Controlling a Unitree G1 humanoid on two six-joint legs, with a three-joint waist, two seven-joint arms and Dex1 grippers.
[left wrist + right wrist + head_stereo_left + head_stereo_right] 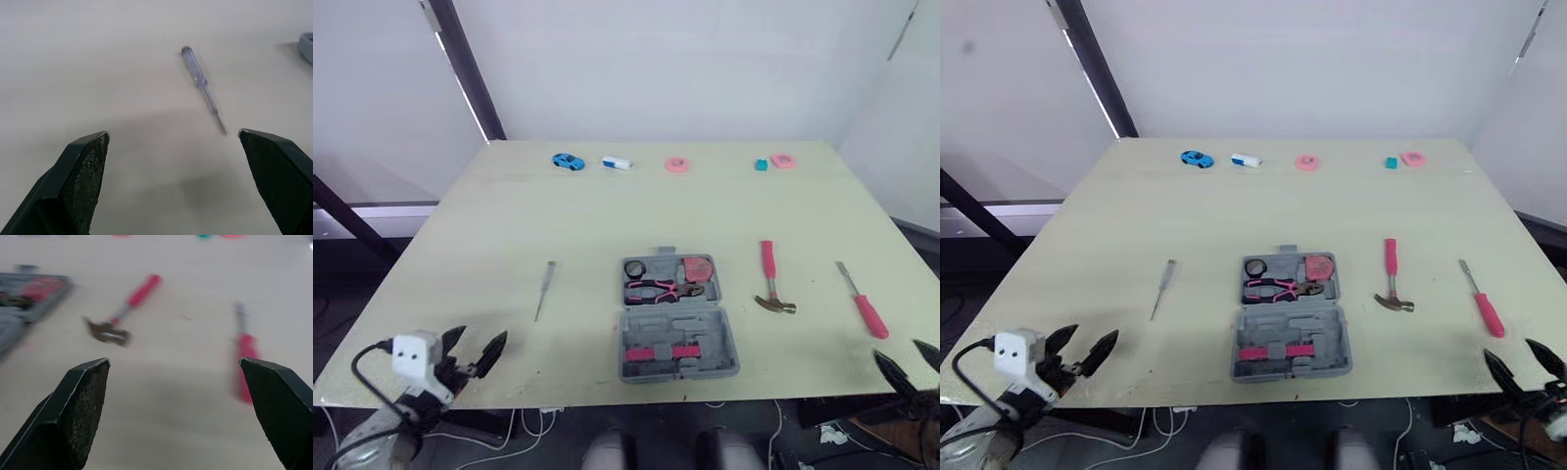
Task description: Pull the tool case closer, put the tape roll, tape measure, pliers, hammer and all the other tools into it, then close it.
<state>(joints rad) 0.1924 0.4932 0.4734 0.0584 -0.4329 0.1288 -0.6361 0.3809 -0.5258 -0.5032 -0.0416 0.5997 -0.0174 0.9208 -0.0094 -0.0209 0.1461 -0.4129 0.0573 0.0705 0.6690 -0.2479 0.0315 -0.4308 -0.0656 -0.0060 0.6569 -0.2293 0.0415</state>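
tool case open | pliers seemingly inside | left end effector spread | right end effector spread

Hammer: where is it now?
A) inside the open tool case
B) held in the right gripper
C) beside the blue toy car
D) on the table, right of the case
D: the hammer lies on the table to the right of the open tool case, not touching it.
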